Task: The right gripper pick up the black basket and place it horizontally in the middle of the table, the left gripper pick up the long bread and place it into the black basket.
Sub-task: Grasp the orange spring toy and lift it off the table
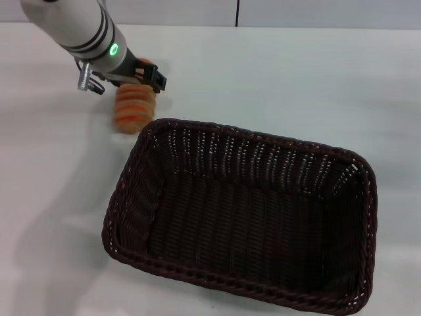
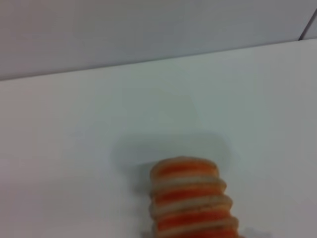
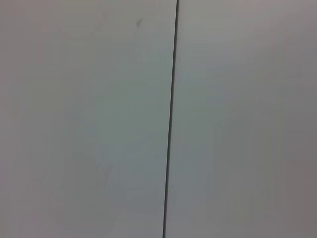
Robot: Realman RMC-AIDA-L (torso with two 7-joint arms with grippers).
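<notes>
The long bread (image 1: 135, 105), tan with orange-brown stripes, is at the far left of the white table (image 1: 276, 79), just beyond the basket's far-left corner. My left gripper (image 1: 139, 74), on the silver-white arm with the green light, is over the bread's far end with black fingers (image 1: 156, 79) on either side, closed on it. The left wrist view shows the bread (image 2: 190, 198) close up with a shadow on the table behind it. The black basket (image 1: 131, 191) lies lengthwise across the middle of the table, open and empty. My right gripper is out of view.
The right wrist view shows only a pale wall with a dark vertical seam (image 3: 171, 119). A wall (image 1: 197, 10) runs along the table's far edge.
</notes>
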